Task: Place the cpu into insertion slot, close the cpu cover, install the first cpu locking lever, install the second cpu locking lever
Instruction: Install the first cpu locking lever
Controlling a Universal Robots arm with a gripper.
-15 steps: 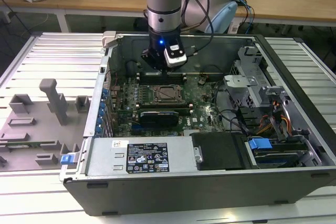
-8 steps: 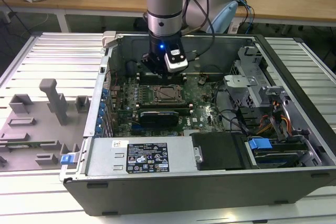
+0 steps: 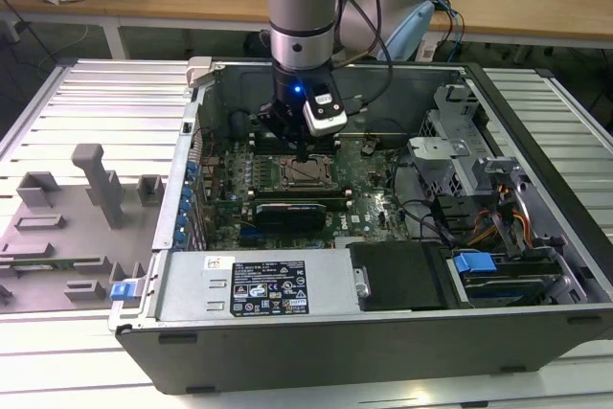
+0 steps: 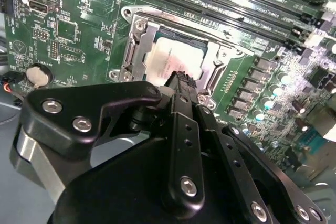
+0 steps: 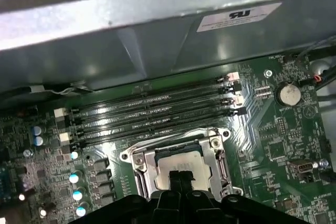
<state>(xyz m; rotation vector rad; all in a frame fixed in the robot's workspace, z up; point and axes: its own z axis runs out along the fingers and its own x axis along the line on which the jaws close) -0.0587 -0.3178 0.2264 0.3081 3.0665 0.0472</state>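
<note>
One pincer (image 4: 181,77), fingers pressed together and holding nothing, hung directly above the cpu (image 4: 170,59), which lay seated in the insertion slot (image 5: 181,163) with the cpu cover (image 4: 137,51) closed around it.

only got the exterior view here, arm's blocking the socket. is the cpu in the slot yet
Observer: Yes, in both wrist views the cpu lies flat in the insertion slot.
Operator: cover down over it?
Observer: In the second wrist view the cpu cover lies flat as a frame around the chip, silvery top showing through its window.
Operator: where's the gripper
Observer: The gripper is shut, its fingertips together right over the chip's near edge; contact I cannot tell.
Operator: anything behind the socket?
Observer: The first wrist view shows memory slots between the socket and the case wall.
</note>
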